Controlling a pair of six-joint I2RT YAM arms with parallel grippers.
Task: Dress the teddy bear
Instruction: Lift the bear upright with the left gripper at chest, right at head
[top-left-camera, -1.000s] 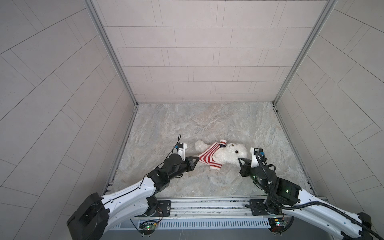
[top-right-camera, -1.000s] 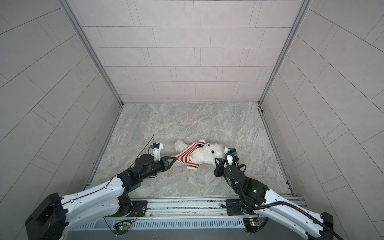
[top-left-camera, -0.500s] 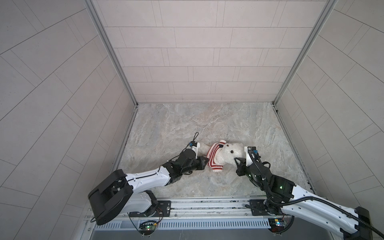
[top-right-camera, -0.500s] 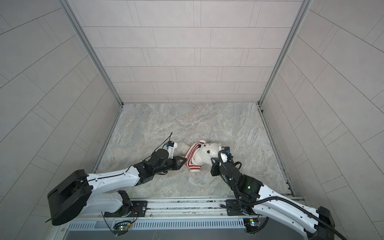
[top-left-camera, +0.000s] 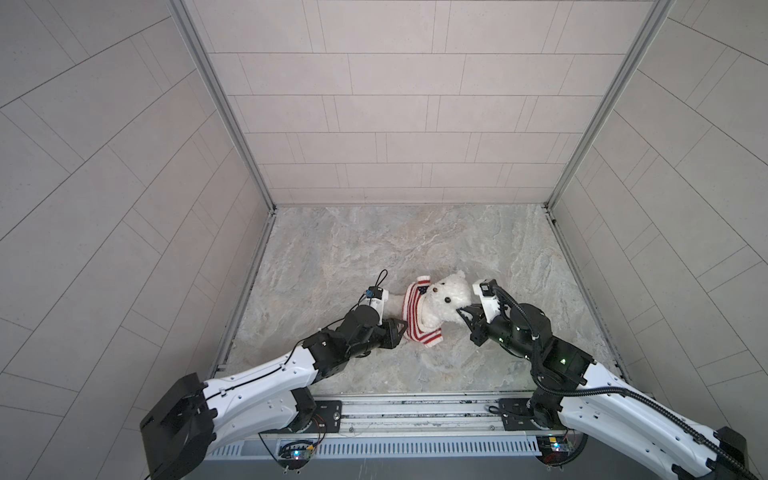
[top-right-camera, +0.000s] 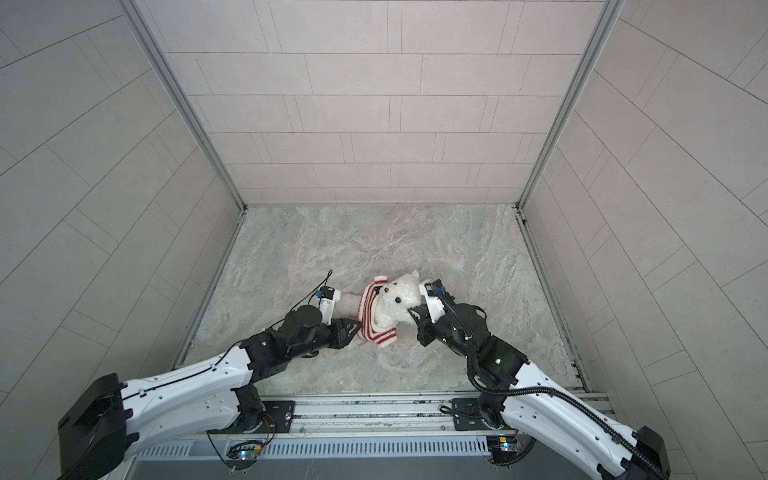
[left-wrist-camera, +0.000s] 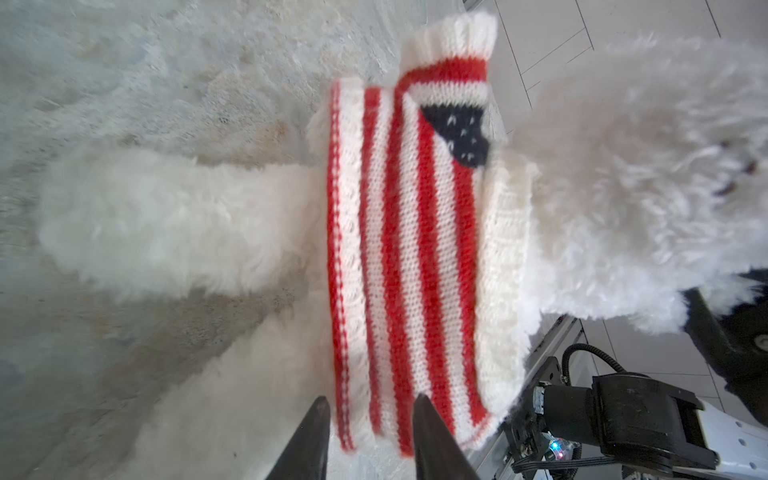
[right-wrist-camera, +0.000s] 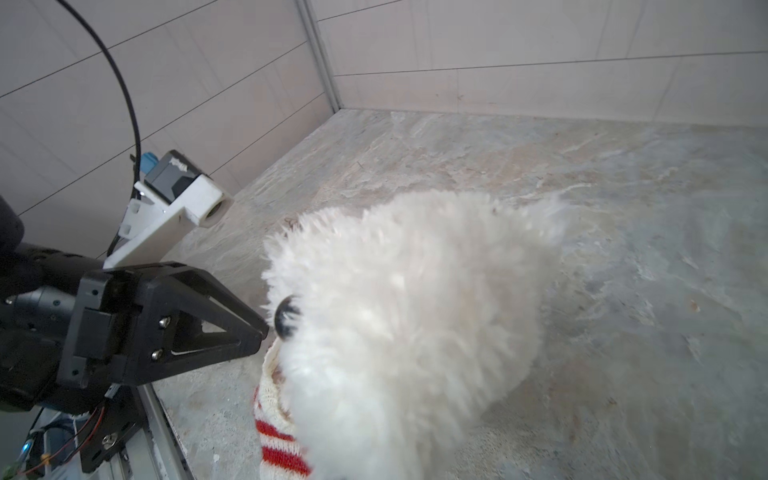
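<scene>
The white fluffy teddy bear lies on the marble floor with its head to the right. A red-and-white striped knit sweater is around its torso, and bare white legs stick out to the left. My left gripper is at the sweater's lower hem, open, with the hem's edge just beyond the tips. My right gripper is shut on the near side of the bear's head. In the right wrist view the fur hides its fingertips.
Tiled walls close the cell at the back and both sides. A metal rail with both arm bases runs along the front edge. The marble floor stretches behind the bear to the back wall.
My left gripper has reached right along the bear and its jaws have parted at the sweater's hem. The sweater now lies smooth around the torso. The right gripper has shifted left, still gripping the head.
</scene>
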